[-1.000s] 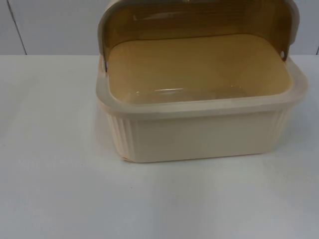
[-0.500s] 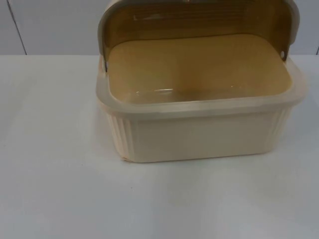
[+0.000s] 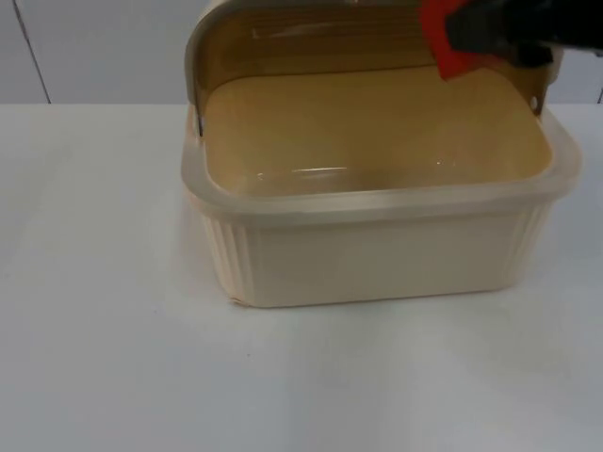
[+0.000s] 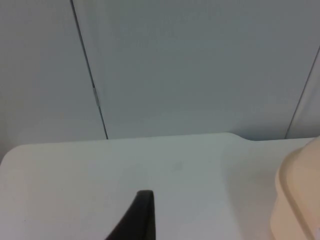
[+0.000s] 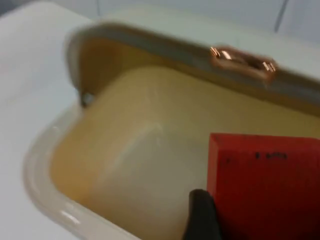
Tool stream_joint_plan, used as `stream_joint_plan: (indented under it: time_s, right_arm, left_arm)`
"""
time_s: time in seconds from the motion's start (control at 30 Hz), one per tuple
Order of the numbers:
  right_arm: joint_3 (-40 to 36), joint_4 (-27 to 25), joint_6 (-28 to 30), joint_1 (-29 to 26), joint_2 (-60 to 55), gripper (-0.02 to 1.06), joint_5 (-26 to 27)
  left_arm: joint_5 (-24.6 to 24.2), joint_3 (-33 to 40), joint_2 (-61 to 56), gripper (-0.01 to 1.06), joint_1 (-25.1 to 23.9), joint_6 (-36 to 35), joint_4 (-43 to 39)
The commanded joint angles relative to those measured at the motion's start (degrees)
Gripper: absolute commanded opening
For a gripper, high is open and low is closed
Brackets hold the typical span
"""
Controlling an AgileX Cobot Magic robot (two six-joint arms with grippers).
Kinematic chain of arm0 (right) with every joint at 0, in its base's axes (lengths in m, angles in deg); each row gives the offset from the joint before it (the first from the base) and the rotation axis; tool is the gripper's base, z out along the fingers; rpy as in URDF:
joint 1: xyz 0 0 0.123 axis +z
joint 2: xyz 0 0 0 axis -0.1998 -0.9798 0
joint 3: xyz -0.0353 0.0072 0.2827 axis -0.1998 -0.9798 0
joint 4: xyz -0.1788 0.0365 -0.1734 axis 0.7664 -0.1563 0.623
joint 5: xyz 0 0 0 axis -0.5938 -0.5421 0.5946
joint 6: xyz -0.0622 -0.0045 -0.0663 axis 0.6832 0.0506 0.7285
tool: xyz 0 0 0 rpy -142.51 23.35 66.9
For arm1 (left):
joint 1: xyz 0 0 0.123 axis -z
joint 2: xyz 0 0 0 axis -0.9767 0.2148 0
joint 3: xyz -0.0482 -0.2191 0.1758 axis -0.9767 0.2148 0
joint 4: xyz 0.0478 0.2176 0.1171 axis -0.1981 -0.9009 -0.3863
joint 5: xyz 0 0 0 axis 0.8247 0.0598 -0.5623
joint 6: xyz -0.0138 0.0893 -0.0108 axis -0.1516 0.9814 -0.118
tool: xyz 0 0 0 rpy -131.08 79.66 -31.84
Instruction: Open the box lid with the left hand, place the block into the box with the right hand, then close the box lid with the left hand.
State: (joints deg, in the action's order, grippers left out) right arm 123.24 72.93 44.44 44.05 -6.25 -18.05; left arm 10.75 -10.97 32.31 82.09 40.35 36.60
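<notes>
1. I am looking at the cream box (image 3: 377,254) sitting mid-table with its lid (image 3: 283,42) already swung up and back at the 12 o'clock side; the copper handle (image 5: 243,59) on the lid is showing in the right wrist view.
2. I am carrying the red block (image 3: 443,42) in the right gripper (image 3: 471,38), which is clamped on it and hanging over the box's far rim, toward 1 o'clock of the opening. In the right wrist view the block (image 5: 265,185) is sitting above the tan floor of the box, beside a black fingertip.
3. The left gripper (image 4: 137,220) is waiting off to the box's 9 o'clock side, over bare table (image 4: 100,175), with the box's corner (image 4: 300,200) at the edge of its view. I cannot tell whether its fingers are apart or together.
4. Step in hand, as I judge it: placing the block.
5. To do it well, I am planning to bring the block toward the centre of the opening, away from the raised lid and rim.
6. Then I would be lowering it close to the floor before letting go, so it is not bouncing or tipping.
7. I would be lifting straight up afterwards, keeping clear of the lid edge so it is not knocked shut.
</notes>
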Motion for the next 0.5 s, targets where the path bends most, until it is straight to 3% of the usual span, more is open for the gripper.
stream_joint_plan:
  time_s: [0.0, 0.23, 0.47]
  right_arm:
    - [1.85, -0.23, -1.17, -1.18, -1.75, 0.03, -0.71]
    - [7.67, -1.26, -1.8, -1.36, -9.11, 0.03, -6.42]
    - [8.73, -0.88, -1.04, -1.5, -14.66, 0.03, -4.23]
  left_arm:
    - [0.29, -0.13, -0.32, 1.05, 0.51, -0.29, 0.32]
    - [0.29, -0.13, -0.32, 1.05, 1.81, -0.29, -0.17]
    - [0.29, -0.13, -0.32, 1.05, 1.81, -0.29, -1.0]
